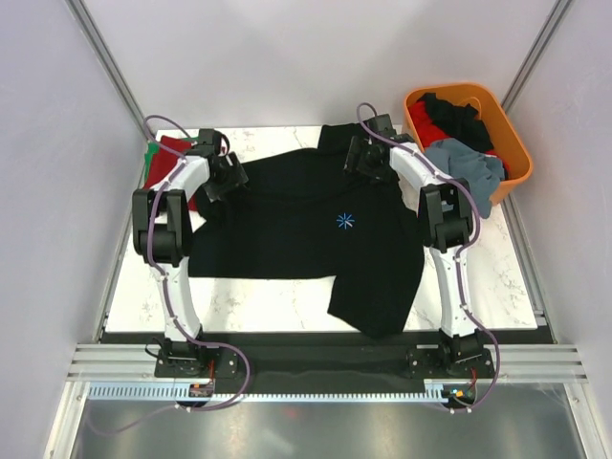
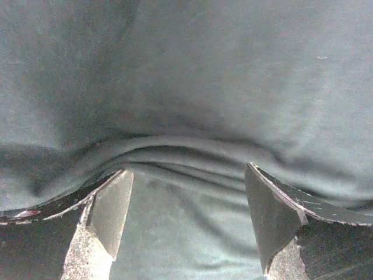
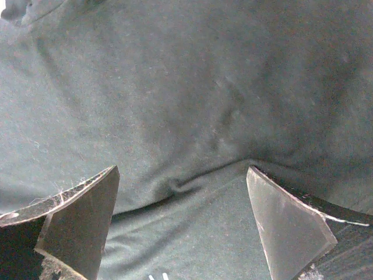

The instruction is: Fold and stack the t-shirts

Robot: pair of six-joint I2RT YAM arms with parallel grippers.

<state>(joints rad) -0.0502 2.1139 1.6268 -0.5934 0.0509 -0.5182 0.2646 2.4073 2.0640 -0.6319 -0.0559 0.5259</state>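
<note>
Black shirt (image 1: 287, 239) lies flat on the tabletop (image 1: 258, 296). Left gripper (image 1: 229, 179) is on its far-left edge and right gripper (image 1: 360, 159) on its far-right edge. Both are spread wide over bunched cloth, probably lining up a pinch to fold it.

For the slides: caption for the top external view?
Left gripper and right gripper open over a black t-shirt spread on the table; orange basket far right.

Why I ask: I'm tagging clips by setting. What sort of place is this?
Probably a robotics lab test cell, not a home: plain pale walls on metal framing box in a white marble-patterned table, two white robot arms are bolted at its near edge, and an orange plastic basket holds crumpled clothes.
</note>
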